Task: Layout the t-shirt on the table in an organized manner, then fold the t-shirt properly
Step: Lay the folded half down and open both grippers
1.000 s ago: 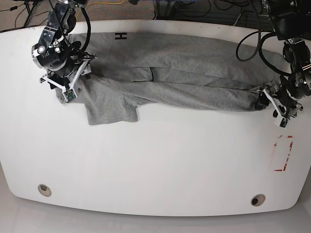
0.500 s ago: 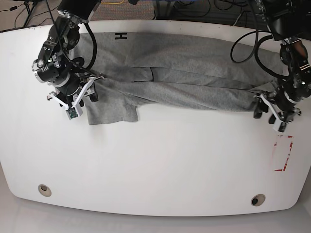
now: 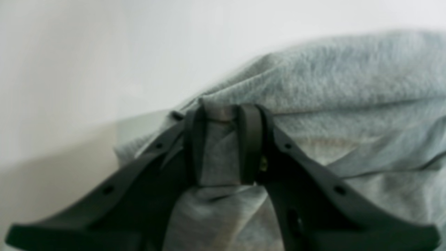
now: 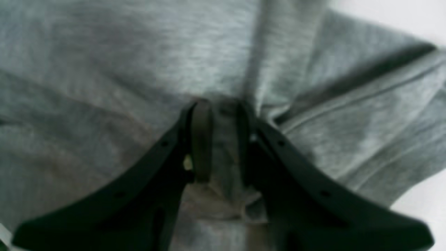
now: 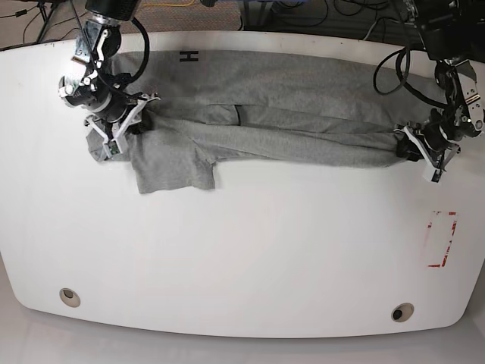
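We see both end effectors, left (image 3: 223, 146) and right (image 4: 224, 143), partly open around the shirt's (image 5: 303, 144) near folded edge, one toward each end; grip unconfirmed.

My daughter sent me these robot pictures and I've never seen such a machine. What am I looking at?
Two robot arms work at a white table. One picture looks across the whole table; two are close-ups from a camera on each wrist. In the wide view the robot's left arm is on your right.

A grey t-shirt lies along the far side, partly folded over, with one piece sticking out towards the viewer. The left gripper has its two fingers on either side of a fold. The right gripper is down at the cloth too. Whether either one grips firmly, I can't tell.
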Motion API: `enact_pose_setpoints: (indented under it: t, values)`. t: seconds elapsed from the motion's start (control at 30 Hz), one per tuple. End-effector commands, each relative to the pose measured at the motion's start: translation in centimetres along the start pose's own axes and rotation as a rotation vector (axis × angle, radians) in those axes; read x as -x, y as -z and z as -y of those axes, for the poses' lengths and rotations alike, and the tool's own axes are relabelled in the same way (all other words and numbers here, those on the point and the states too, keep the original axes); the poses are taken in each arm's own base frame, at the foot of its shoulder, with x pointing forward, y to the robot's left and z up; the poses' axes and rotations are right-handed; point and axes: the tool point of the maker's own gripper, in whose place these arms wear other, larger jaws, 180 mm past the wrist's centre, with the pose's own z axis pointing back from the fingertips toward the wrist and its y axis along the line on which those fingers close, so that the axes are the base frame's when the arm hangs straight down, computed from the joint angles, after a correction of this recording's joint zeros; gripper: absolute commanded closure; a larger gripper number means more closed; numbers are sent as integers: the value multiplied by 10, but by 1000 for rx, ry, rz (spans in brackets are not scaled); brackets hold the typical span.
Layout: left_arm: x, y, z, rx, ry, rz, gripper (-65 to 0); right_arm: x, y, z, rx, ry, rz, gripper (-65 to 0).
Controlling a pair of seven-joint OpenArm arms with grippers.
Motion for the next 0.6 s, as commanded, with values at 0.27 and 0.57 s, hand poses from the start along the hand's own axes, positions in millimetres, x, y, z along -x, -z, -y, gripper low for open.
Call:
enact_pose_setpoints:
  t: [0.27,0.57]
  values:
    - [-14,-4,-9,-23,27,15,-137,-3,19,48,27,56,8,-124]
    - [-58,10,0,11,64,63,-139,-36,31,71,29,94,52,-124]
